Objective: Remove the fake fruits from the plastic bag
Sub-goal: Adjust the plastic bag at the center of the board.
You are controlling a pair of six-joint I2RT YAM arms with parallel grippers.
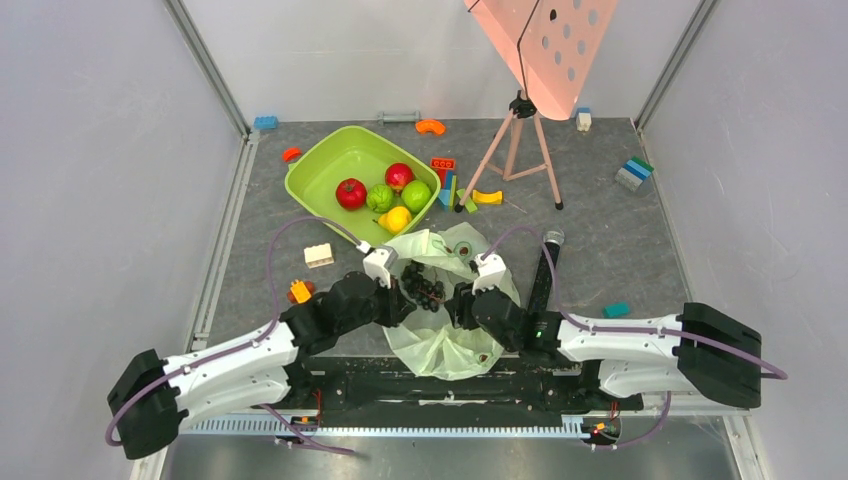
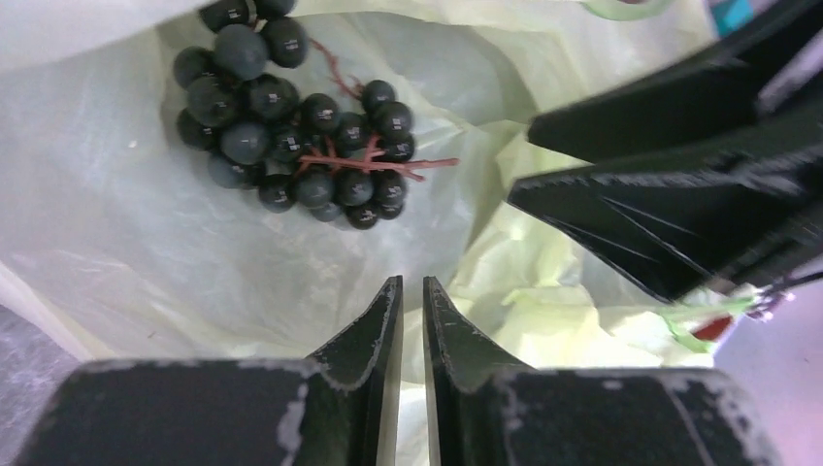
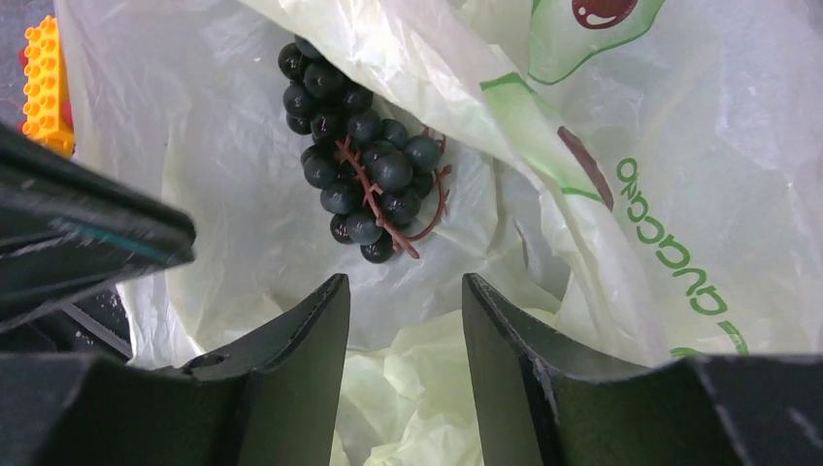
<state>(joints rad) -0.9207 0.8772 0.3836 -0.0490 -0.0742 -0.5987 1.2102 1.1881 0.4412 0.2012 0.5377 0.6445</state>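
Black grape bunch (image 3: 369, 175) lay on the film inside the open plastic bag (image 1: 450, 350), at its left side. The bag sat crumpled on the table (image 1: 640, 240) between my two arms. My left tool (image 2: 412, 283) hung just near of the bunch, fingers almost together with a thin slit between; I could not tell whether film was pinched. My right tool (image 3: 406, 282) stood apart, gripping nothing, close beside the left. The lime tub (image 1: 300, 180) crowded the bag's far edge. A black microphone lay to the right.

Black grape bunch (image 2: 301, 146), reddish stem up, lying on the crumpled, translucent pale-green plastic bag (image 1: 450, 350), green print, before me.
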